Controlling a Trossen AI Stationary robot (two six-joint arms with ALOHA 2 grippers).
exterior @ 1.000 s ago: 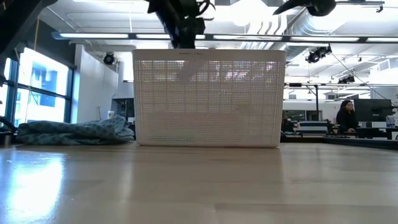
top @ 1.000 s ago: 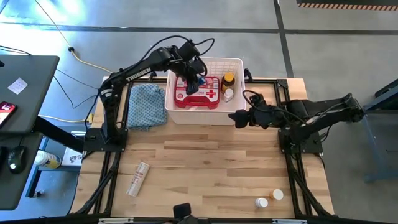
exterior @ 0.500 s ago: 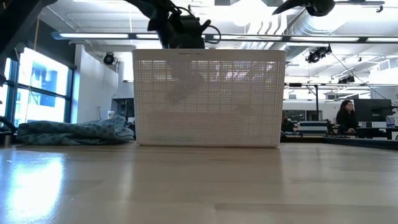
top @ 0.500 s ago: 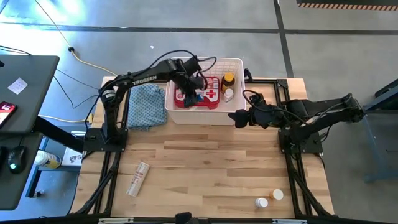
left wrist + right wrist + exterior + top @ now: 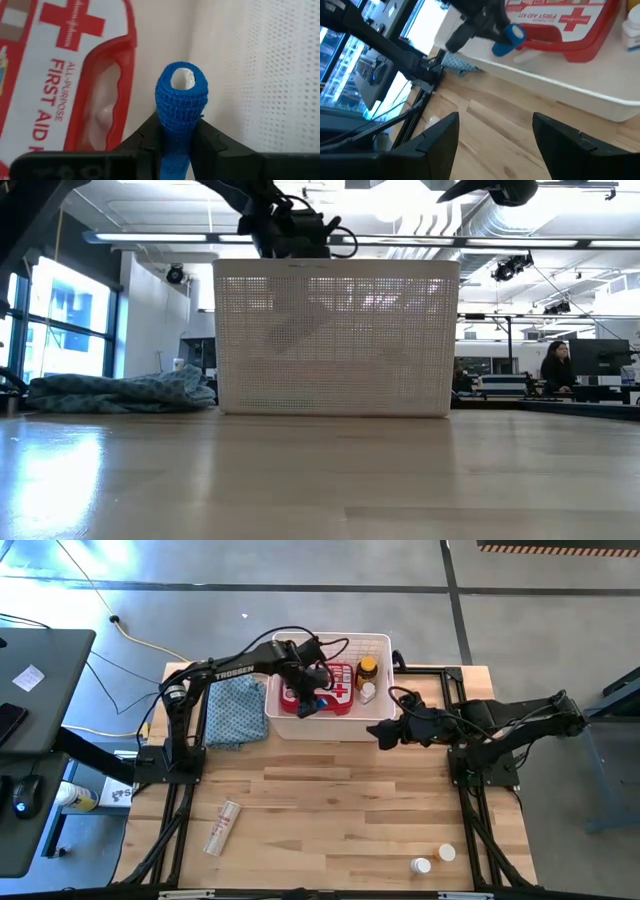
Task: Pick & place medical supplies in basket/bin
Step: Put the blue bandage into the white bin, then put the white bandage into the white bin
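Down at the table's near edge, we see two white pill bottles (image 5: pixel 432 859) on the bare wood at the right and a white tube (image 5: pixel 221 826) lying at the left, all well apart from the basket (image 5: pixel 330 730).

Mid-table, our right gripper (image 5: pixel 383 733) hovers just outside the basket's near right corner, its fingers (image 5: pixel 438 137) spread wide and holding nothing.

Farther back, the white basket sits at the table's far side, with a blue patterned cloth (image 5: pixel 236 710) just beside it on the left. Inside lies the red first-aid case (image 5: pixel 338 688), red cross up; an amber bottle (image 5: pixel 367 669) with a yellow cap and a small white bottle (image 5: pixel 367 692) stand at the case's right end.

Our left gripper (image 5: pixel 308 703) reaches down into the basket at its near left part, closed tight on a blue roll (image 5: pixel 180 97). The roll stands upright between the fingers, beside the case's handle and close to the basket's wall (image 5: pixel 260 70).

Beyond the table, a person (image 5: pixel 556 368) shows in the room.
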